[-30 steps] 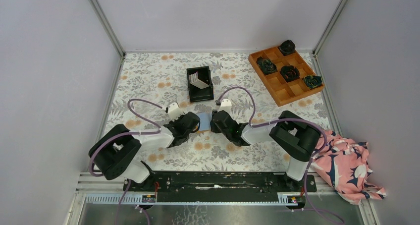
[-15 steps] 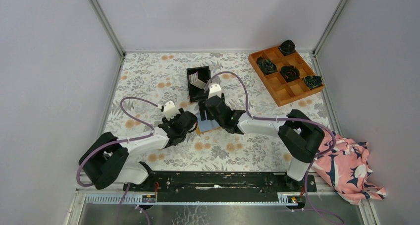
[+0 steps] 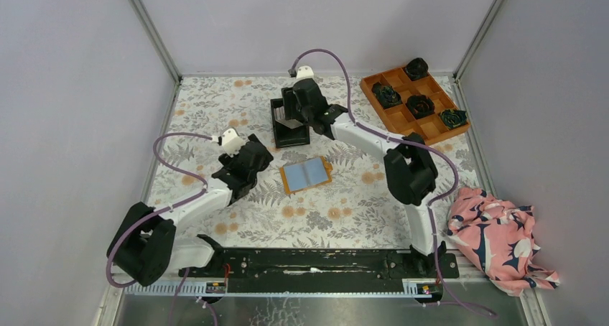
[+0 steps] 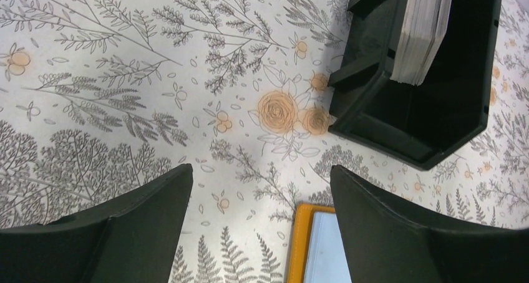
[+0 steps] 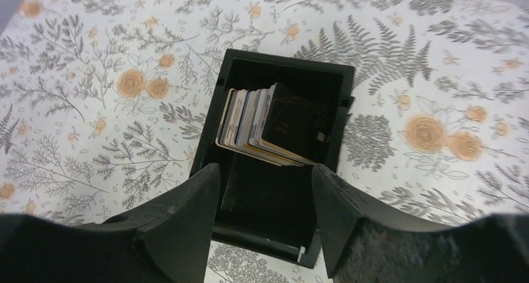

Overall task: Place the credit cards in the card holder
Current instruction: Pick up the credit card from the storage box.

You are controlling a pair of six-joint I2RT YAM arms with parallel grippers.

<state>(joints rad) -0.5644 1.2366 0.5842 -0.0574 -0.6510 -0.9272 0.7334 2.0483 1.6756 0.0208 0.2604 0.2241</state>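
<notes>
The card holder (image 3: 307, 175) lies open and flat on the floral table, orange rim around a light blue inside; its corner (image 4: 312, 245) shows beside my left gripper's right finger. My left gripper (image 3: 253, 166) (image 4: 261, 171) hovers just left of it, open and empty. The credit cards (image 5: 268, 124) (image 4: 421, 33) stand as a leaning stack inside the black bin (image 3: 291, 133) (image 5: 287, 57) (image 4: 374, 130). My right gripper (image 3: 294, 112) (image 5: 265, 171) hangs above the bin, open and empty, jaws straddling the bin's near half below the stack.
An orange compartment tray (image 3: 414, 132) with dark rosettes sits at the back right. A pink patterned cloth (image 3: 495, 236) lies at the right edge near the right arm's base. Grey walls close in the table on three sides.
Both grippers opened and left the card holder, which now lies open on the table. The right arm swung back over the black bin; the left gripper drew away to the left.
</notes>
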